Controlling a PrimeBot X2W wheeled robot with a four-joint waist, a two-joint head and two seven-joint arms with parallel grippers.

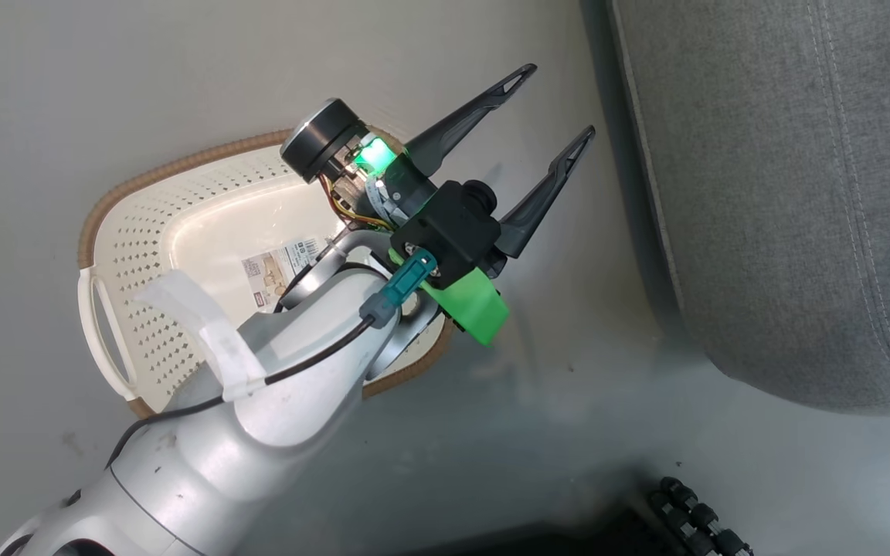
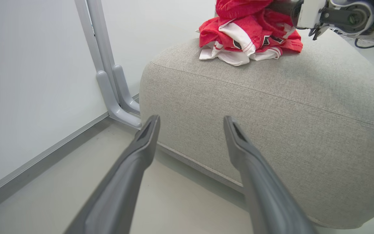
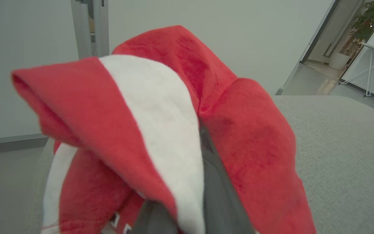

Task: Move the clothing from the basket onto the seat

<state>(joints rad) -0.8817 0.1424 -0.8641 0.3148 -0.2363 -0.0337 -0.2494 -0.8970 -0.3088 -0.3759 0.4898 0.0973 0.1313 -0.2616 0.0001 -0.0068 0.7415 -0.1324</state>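
Observation:
The cream basket (image 1: 144, 255) lies on the floor with no garment inside, just a barcode sticker (image 1: 283, 266). Above its right end my left gripper (image 1: 557, 100) stands open and empty, fingers pointing at the grey seat (image 1: 785, 193). The left wrist view has those open fingers (image 2: 192, 118) facing the seat's side (image 2: 271, 113). A crumpled heap of red and white clothing (image 2: 248, 39) rests on top of it. My right arm (image 2: 336, 14) hovers over that heap. My right gripper (image 3: 187, 182) is shut on a red garment with a broad white stripe (image 3: 161, 107), which drapes over the fingers above the seat (image 3: 342, 146).
A pale wall panel with a grey metal foot (image 2: 112, 84) stands just left of the seat. Bare floor (image 1: 538, 386) separates basket and seat. Black rollers of my base (image 1: 700, 517) show at the lower right. A doorway and a white table (image 3: 368, 65) lie beyond the seat.

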